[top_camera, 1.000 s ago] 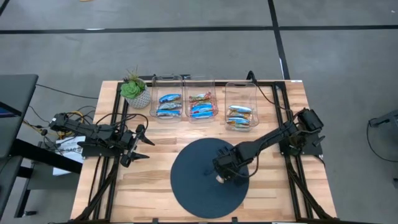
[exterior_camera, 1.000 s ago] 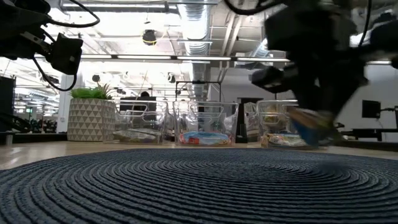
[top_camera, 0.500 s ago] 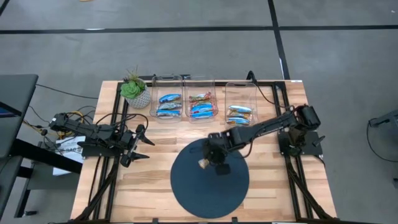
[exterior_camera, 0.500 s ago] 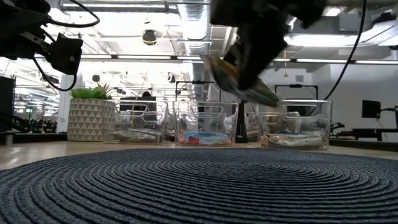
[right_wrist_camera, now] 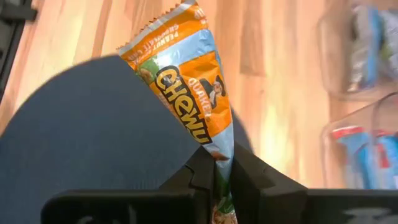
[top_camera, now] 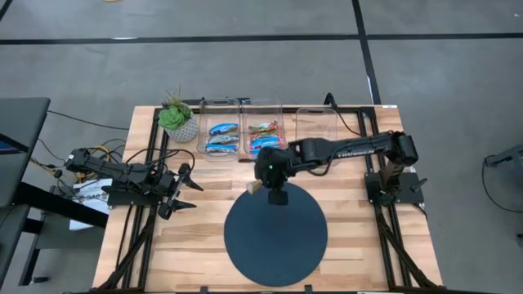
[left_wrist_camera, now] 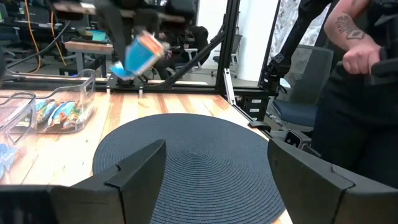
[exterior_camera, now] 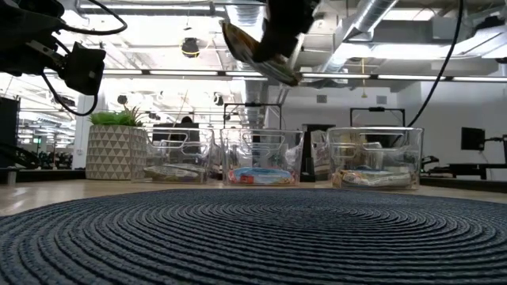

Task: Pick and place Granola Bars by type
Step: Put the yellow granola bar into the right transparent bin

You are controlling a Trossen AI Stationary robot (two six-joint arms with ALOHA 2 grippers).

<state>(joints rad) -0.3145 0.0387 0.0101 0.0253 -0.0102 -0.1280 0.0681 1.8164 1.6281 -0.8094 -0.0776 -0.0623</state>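
Note:
My right gripper (top_camera: 263, 183) hangs over the far edge of the dark round mat (top_camera: 276, 241), shut on an orange-and-blue granola bar (right_wrist_camera: 186, 87). The same bar shows high up in the low view (exterior_camera: 257, 51) and far off in the left wrist view (left_wrist_camera: 140, 56). Three clear bins stand along the far edge: the left bin (top_camera: 221, 135) holds blue bars, the middle bin (top_camera: 263, 137) holds red and blue ones, and the right bin (top_camera: 317, 118) is partly hidden by my right arm. My left gripper (top_camera: 181, 189) waits open at the table's left. My right gripper pinches the bar (right_wrist_camera: 214, 146) partway along its length between its two fingers. The fingers slant down from the table's right. The bar sticks out past the fingertips along their line, tilted and lifted clear above the mat.
A potted plant (top_camera: 177, 119) stands left of the bins at the far edge. A person (left_wrist_camera: 351, 68) stands beyond the table in the left wrist view. Bare wood lies left and right of the mat.
My right gripper has risen from the middle of the mat and swung toward the table's far-left, toward the bins, rolling a little. It stays shut on the bar, which has been lifted clear of the mat.

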